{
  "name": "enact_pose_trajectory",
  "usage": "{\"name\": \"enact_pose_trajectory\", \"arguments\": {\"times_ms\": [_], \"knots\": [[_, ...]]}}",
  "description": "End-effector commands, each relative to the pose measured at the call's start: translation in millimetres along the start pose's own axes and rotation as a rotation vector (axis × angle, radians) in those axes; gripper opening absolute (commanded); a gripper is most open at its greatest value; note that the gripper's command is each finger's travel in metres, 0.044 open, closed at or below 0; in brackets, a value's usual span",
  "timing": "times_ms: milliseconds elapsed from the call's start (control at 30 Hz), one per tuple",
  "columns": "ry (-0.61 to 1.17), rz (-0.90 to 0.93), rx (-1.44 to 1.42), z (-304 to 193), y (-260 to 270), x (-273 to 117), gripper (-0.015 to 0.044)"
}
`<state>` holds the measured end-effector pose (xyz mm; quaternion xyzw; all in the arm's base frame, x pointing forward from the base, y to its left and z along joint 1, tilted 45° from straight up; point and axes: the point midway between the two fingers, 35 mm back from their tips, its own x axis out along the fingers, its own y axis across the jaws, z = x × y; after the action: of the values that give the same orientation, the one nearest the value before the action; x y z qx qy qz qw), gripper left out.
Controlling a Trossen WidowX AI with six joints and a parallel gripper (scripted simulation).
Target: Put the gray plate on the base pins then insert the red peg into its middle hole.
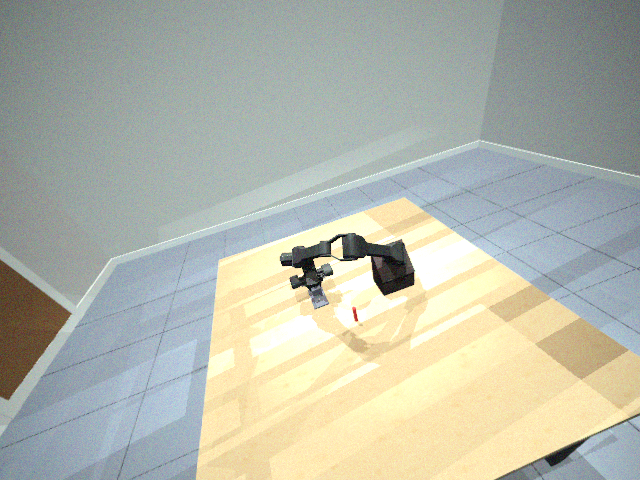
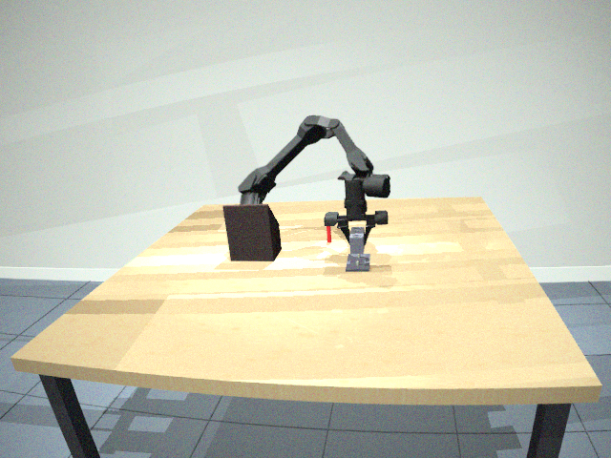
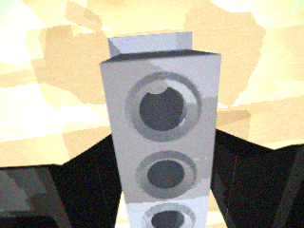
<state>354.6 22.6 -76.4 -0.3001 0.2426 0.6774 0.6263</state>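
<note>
We have the gray plate (image 2: 356, 240) pinched in our jaws, hanging nearly on end with its long axis steeply tilted, directly above the base (image 2: 358, 261) on the table (image 2: 345, 335), the red peg (image 2: 328, 234) standing just beside.

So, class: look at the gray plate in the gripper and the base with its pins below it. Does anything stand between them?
Nothing visible does. The gripper is shut on the gray plate, which hangs above the base with an open gap between them. The red peg stands off to one side, apart from both.
</note>
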Motion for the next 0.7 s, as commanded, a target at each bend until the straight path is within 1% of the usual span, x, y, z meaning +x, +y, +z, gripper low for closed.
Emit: {"name": "enact_pose_trajectory", "arguments": {"times_ms": [0, 667], "knots": [[0.005, 0.001, -0.001, -1, 0, 5, 0.0], [0.004, 0.001, -0.001, -1, 0, 33, 0.0]]}}
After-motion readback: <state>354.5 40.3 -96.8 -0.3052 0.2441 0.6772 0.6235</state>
